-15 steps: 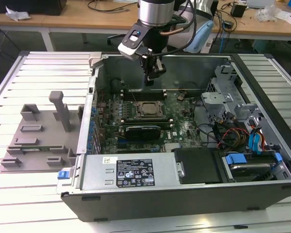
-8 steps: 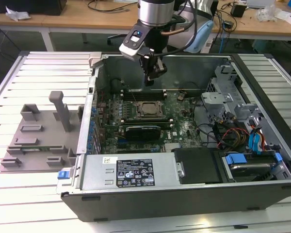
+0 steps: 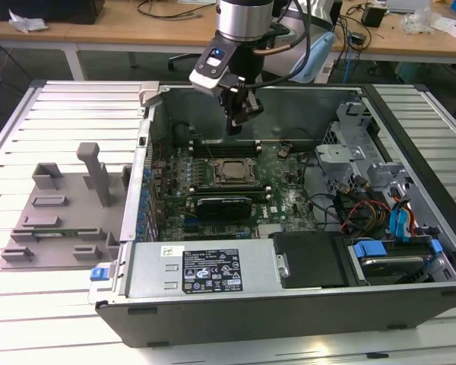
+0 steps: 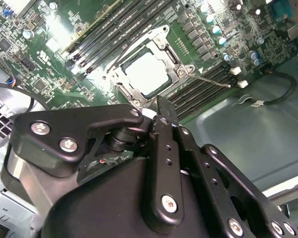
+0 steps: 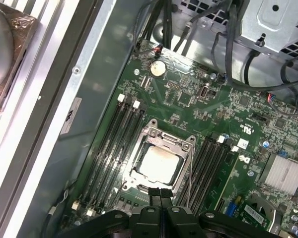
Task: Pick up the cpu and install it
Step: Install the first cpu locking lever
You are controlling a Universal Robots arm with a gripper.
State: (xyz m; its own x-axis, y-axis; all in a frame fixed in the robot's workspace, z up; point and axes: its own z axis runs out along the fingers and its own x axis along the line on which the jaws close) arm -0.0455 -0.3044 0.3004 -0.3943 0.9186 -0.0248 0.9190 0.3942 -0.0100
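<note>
The cpu (image 3: 229,170) lies flat in the black socket frame (image 3: 213,182) on the green motherboard, inside the open computer case. Its silvery top plate shows in both wrist views (image 4: 148,73) (image 5: 160,165). The socket's metal frame (image 5: 175,141) is folded down around it. My gripper (image 3: 236,124) hangs above the board, right above the socket. Its two black fingers (image 5: 157,199) are pressed together with nothing between them; in the second wrist view the gripper's tip (image 4: 158,110) ends just short of the socket.
Memory slots (image 5: 111,148) flank the socket on both sides. A grey plastic tray (image 3: 61,220) lies on the slatted table at the exterior view's left. The case wall (image 3: 140,175), drive cages (image 3: 357,144), cables (image 3: 365,209) and the power supply (image 3: 205,270) hem in the board.
</note>
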